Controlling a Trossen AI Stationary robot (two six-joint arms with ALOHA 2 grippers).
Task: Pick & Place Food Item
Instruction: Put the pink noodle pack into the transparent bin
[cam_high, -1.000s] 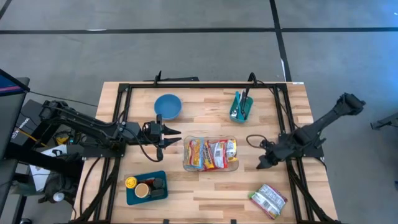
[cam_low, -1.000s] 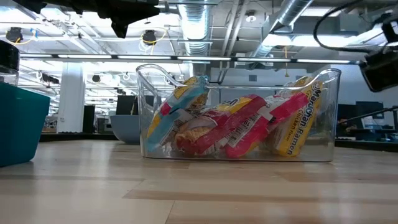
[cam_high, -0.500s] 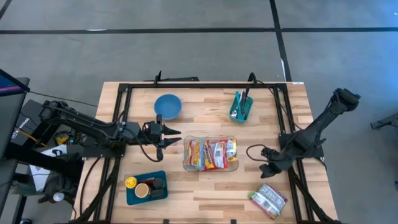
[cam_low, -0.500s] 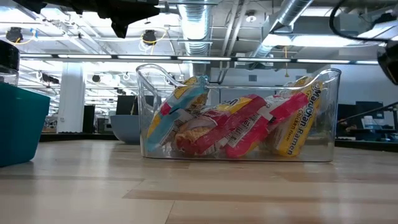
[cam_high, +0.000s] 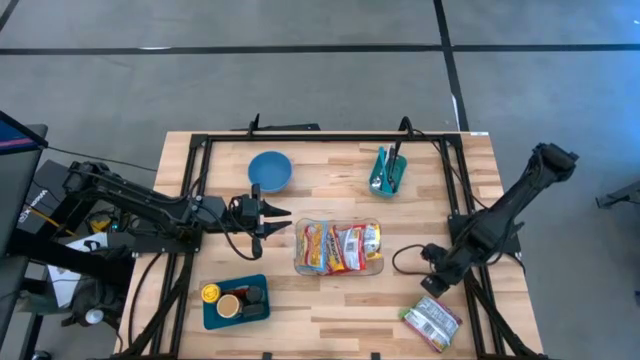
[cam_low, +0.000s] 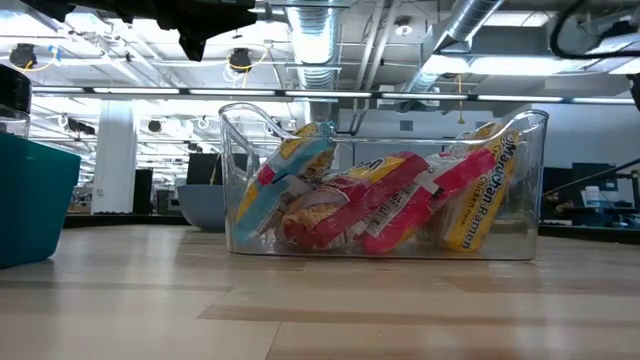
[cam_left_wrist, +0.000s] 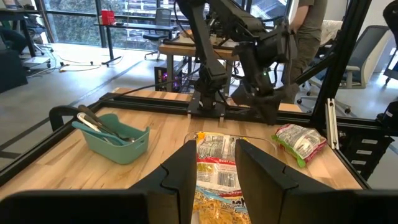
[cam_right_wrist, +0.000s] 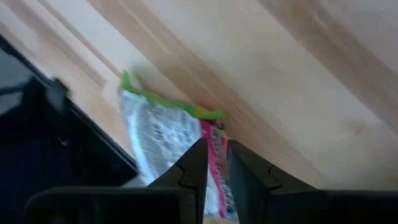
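Your green-edged snack packet (cam_high: 432, 322) lies loose on the bench (cam_high: 330, 305), not yet picked; the clear bin (cam_high: 338, 248) already holds ramen packs.
Your right pincer (cam_high: 432, 285) hovers just beside it, angled down, fingers narrow and empty; farther off, the left pincer (cam_high: 278, 219) waits narrowly parted beside the bin.

Big robot lab or workshop. Wooden table (cam_high: 330, 300) with black metal frame (cam_high: 196, 160) stands on grey floor (cam_high: 300, 70). Bare pipes and ducts (cam_low: 320, 40) overhead (no closed ceiling). Desks (cam_left_wrist: 180, 46), office chair (cam_left_wrist: 367, 56), big windows (cam_left_wrist: 74, 18) behind.
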